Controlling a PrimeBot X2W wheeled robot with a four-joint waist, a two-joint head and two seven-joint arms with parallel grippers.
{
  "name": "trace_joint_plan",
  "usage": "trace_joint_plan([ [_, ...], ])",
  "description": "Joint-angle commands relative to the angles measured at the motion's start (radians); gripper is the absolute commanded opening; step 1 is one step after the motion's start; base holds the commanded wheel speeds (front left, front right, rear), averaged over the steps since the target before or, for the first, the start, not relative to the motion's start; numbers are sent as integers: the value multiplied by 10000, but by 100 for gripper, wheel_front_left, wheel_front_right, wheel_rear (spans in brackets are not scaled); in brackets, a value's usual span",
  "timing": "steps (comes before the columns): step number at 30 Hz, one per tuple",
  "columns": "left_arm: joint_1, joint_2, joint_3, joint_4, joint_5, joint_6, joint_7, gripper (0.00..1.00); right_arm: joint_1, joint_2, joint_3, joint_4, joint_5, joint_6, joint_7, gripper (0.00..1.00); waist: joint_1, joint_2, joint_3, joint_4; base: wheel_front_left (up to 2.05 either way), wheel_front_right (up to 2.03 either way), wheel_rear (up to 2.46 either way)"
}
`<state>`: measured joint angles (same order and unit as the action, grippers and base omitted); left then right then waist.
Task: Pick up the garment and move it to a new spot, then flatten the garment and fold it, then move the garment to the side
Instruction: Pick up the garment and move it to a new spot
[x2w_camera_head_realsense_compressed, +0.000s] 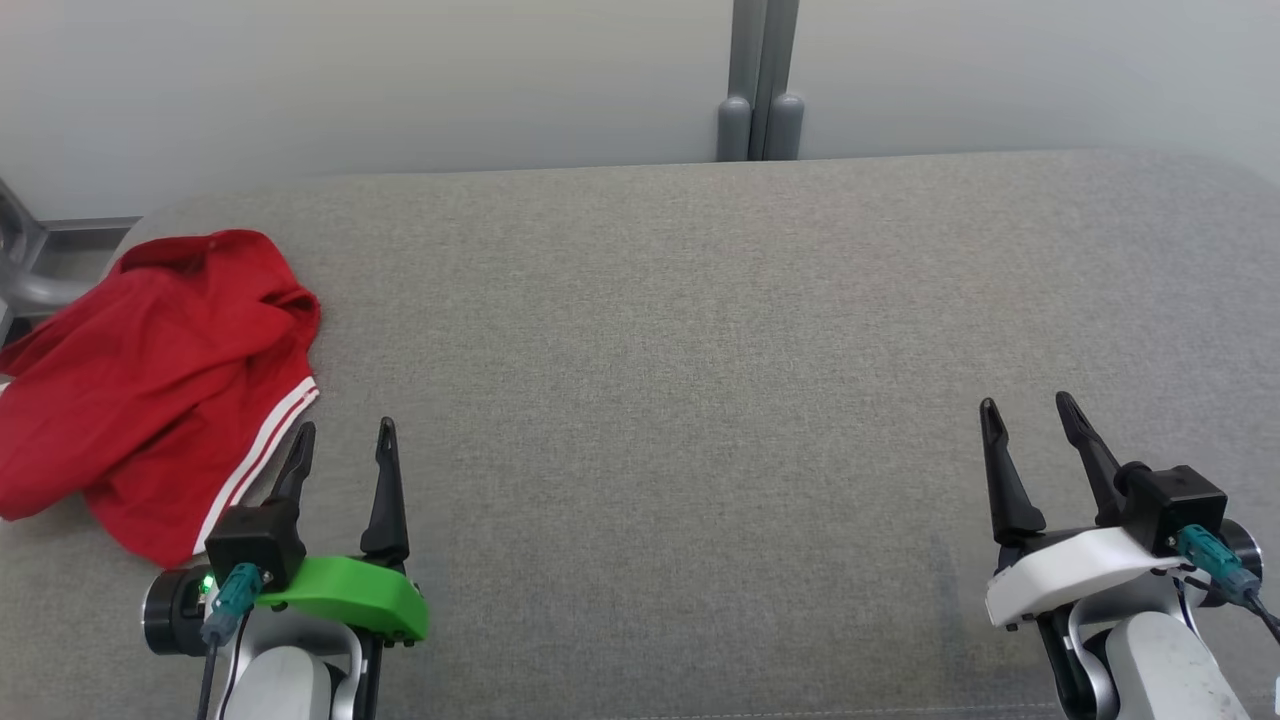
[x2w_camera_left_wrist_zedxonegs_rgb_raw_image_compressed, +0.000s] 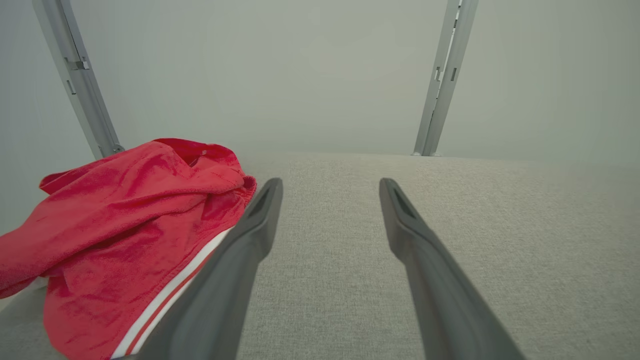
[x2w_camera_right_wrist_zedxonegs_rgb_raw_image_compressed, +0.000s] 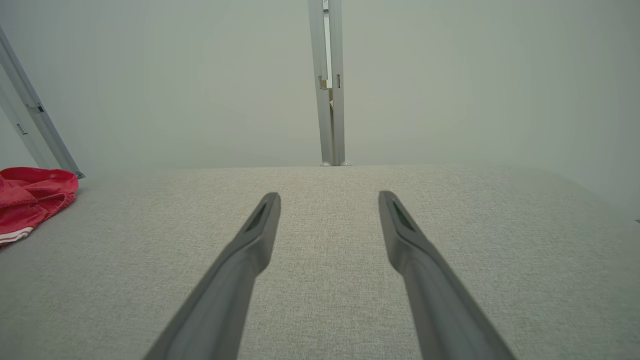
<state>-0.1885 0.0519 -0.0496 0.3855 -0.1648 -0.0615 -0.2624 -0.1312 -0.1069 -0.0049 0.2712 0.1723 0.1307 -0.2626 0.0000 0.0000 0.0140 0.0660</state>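
A grey woven tabletop (x2w_camera_head_realsense_compressed: 700, 350) with rounded far corners fills most of the head view from edge to edge. Behind it stands a plain pale wall (x2w_camera_head_realsense_compressed: 400, 80). At the upper left of the frame, a grey metal frame (x2w_camera_head_realsense_compressed: 25, 260) shows past the tabletop's corner. At top centre a grey upright post (x2w_camera_head_realsense_compressed: 760, 80) rises against the wall, just behind the tabletop's far edge.

The garment (x2w_camera_head_realsense_compressed: 150, 380) lies at the left side of the frame, on the left end of the tabletop. It is bright red and crumpled into a loose heap, with soft folds bunched at its far side. A hem with two white stripes runs slantwise along its lower right edge. In the right wrist view it shows as a small red mound at the middle left.

The left jaws, at the lower left of the head view, stand parted and hold nothing, one tip just beside the striped hem. The right jaws, at the lower right, are likewise parted and hold nothing, over bare cloth and well apart from the garment.
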Motion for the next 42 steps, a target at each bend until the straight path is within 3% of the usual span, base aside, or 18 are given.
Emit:
trace_joint_plan([
  [1, -150, 14, 36, -45, -63, 41, -29, 100, 70, -35, 13, -29, -29, 1, -40, 100, 0, 0, 17, 276, 0, 0, 0],
  [25, 131, -5, 230, -189, -255, 169, -27, 100, 52, 41, 612, 38, -11, 1, -40, 100, 0, 0, -61, 3604, 0, 0, 0],
  [42, 61, -9, 348, -315, -242, 165, -29, 100, -89, 42, 675, 48, 16, 1, -40, 100, 0, 0, 56, 3836, 0, 0, 0],
])
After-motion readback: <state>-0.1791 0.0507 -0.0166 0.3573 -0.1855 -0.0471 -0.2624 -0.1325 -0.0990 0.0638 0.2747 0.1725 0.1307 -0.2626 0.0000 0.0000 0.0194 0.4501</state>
